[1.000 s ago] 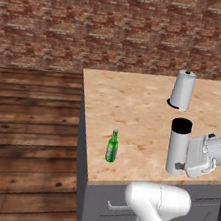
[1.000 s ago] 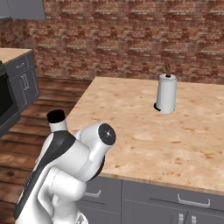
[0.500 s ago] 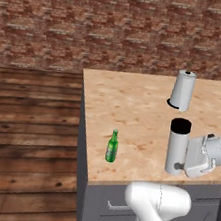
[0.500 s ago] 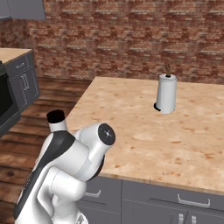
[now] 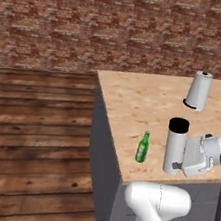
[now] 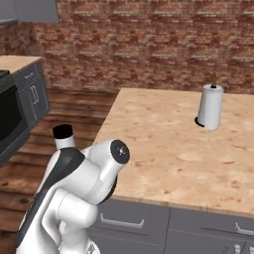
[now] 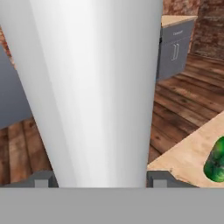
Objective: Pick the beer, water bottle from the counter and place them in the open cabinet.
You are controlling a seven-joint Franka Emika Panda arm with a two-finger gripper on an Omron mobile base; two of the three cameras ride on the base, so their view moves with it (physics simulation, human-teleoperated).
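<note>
We see the light tan speckled wood-grain bench, with a grey paper-towel roll on a round base standing far back. Near the front edge, held up off the bench, is the tall silver-grey cylindrical water bottle with a black cap, upright; our end effector pinches its lower body from the right, finger tips flanking it. The small green glass beer bottle stands just beside it, apart.

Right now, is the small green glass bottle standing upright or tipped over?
Upright: the small green glass bottle stands on its base on the tan wood-grain counter, neck pointing up.
</note>
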